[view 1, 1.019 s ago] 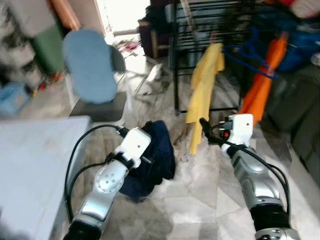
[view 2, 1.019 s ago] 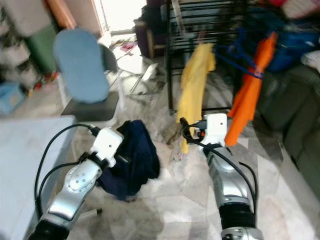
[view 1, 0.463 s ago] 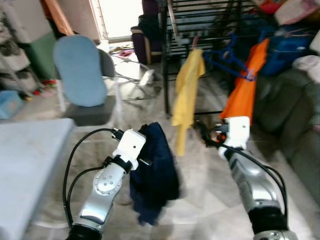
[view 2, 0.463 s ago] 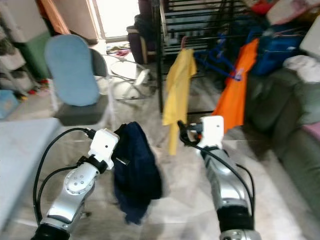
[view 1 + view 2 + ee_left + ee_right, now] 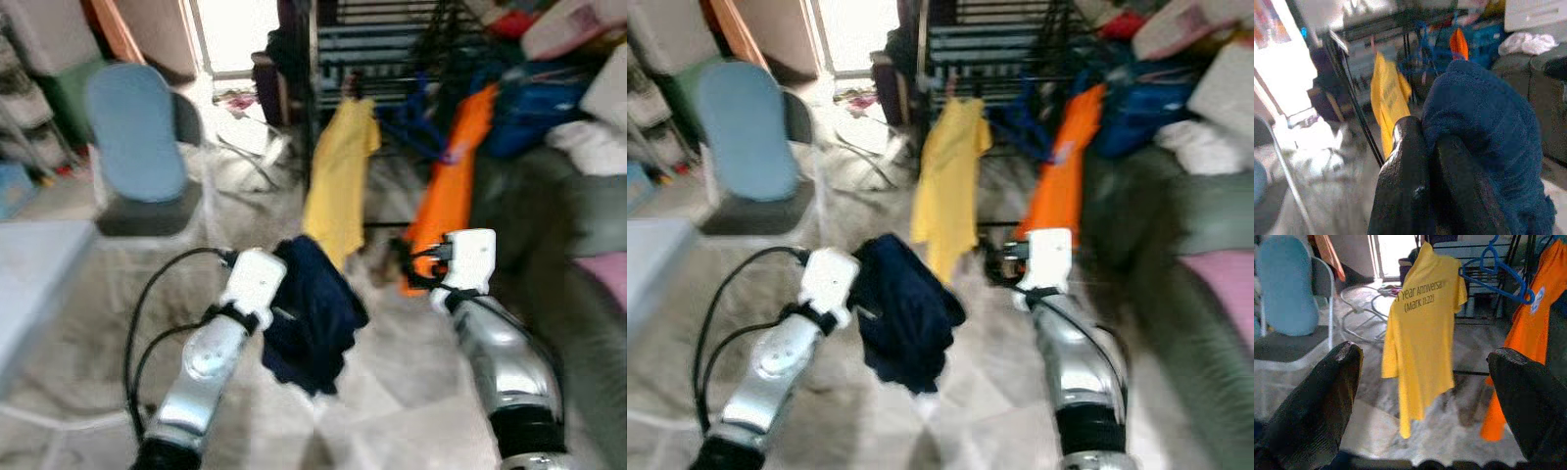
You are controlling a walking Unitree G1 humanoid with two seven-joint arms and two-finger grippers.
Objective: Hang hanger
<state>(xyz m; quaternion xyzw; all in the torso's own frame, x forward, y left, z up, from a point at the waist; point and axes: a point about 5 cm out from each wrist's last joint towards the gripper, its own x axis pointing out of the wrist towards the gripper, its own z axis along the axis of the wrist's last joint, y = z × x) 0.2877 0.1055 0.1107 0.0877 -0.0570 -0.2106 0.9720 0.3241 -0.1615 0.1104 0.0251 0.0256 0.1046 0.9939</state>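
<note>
Marble-patterned floor spreads under the blurred head views, with a tall black metal drying rack standing at its far side. A dark green sofa runs along the robot's right, and a grey chair with a blue oval back cushion stands to the left, beyond a pale grey tabletop.

On the rack hang a long yellow T-shirt with dark lettering and, to its right, a bright orange garment; both hang straight down, long axis upright. Between their tops a blue plastic hanger is hooked on the rack, tilted, its hook upward and its arm sloping down toward the orange garment.

The dark navy fleece garment is bunched in a heavy drooping lump (whether a hanger sits inside it cannot be made out), its long axis roughly vertical, its loose end pointing at the floor. It hangs from the left tool, just beyond and right of the white wrist housing, in front of the yellow shirt's hem. In the left wrist view the two black fingers are clenched together on the fleece, which bulges over them.

The right tool is held out low before the orange garment; its black fingers are spread wide apart, holding nothing, framing the yellow shirt.
</note>
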